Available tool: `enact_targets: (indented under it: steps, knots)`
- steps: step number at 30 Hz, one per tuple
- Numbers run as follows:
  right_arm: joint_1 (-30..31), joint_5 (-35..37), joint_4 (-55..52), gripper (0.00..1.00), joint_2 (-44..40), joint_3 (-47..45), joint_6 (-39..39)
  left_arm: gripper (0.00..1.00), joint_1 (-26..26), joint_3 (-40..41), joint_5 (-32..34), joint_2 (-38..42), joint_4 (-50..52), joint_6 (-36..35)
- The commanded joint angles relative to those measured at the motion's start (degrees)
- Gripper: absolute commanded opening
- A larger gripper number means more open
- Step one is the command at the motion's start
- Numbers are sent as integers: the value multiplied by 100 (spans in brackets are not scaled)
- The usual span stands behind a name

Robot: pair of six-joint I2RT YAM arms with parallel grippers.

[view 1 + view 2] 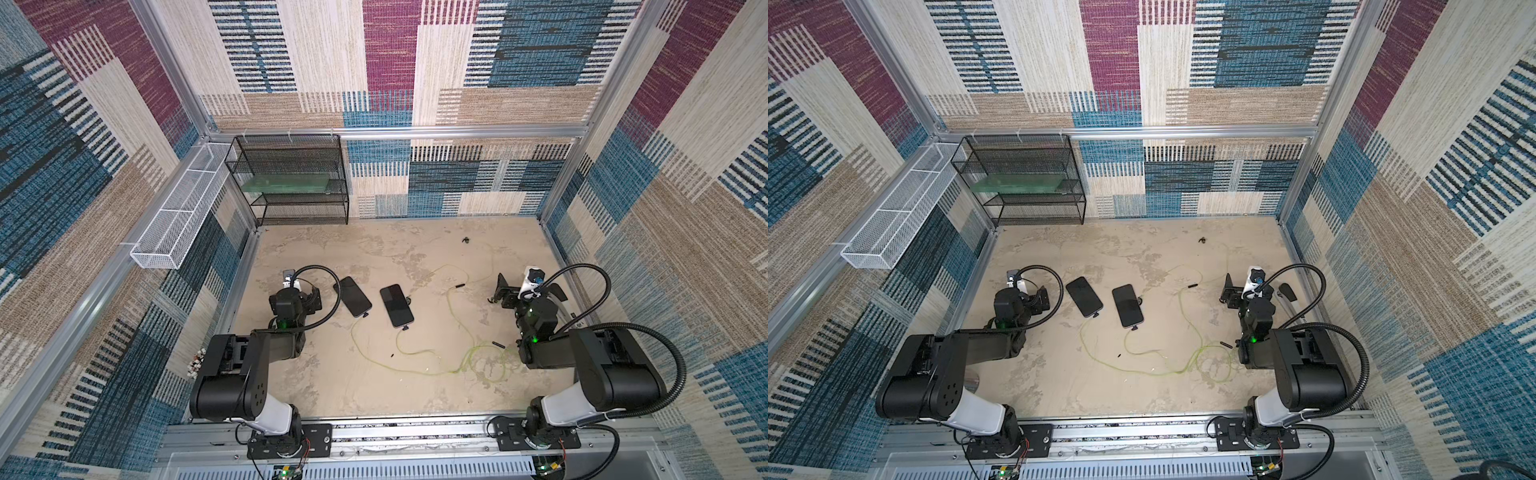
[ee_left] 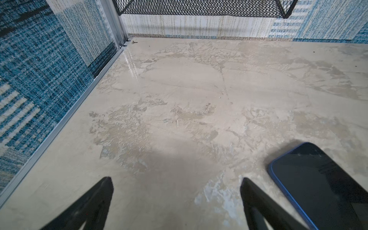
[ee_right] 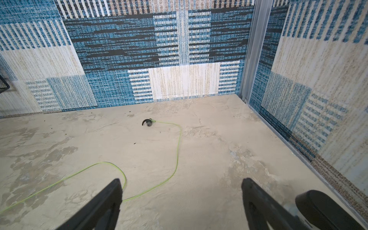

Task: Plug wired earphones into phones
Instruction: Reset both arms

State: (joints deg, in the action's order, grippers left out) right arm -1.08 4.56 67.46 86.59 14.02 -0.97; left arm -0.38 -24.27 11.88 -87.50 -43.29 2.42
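Logging both top views first. Phones, count two: left phone (image 1: 352,296) and right phone (image 1: 397,305), flat and screen-up on the table (image 1: 332,386), side by side but apart. Earphones (image 1: 419,368): thin yellow-green cable looping over the right and near parts of the table; how many sets, I cannot tell. One black plug (image 1: 365,315) touches the left phone's near end, and another touches the right phone's near end; seated or not, I cannot tell. One earbud (image 1: 466,240) lies far right. The left gripper (image 1: 312,297) sits just left of the left phone, and the right gripper (image 1: 503,291) is well right of both phones. Shelf (image 1: 291,178), black mesh, one. Basket (image 1: 174,216), white mesh, one. Both stand far left.

Left wrist view: left gripper (image 2: 176,180) fingers spread wide, nothing between them. One phone only, its blue edge visible here alone, just beside one finger.

Right wrist view: right gripper (image 3: 181,180) fingers spread, empty. The earbud's ear hook shows here, with cable curving past one fingertip.
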Motion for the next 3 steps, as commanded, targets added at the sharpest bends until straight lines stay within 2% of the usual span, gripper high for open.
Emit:
enact_targets:
  steps: [1,3]
  knots:
    - [4,73,60,95,-8,14,48,100,3,-30,-10,6,-126,-39]
    - [3,63,108,95,-39,-23,59,100,3,-42,-19,31,-61,-30]
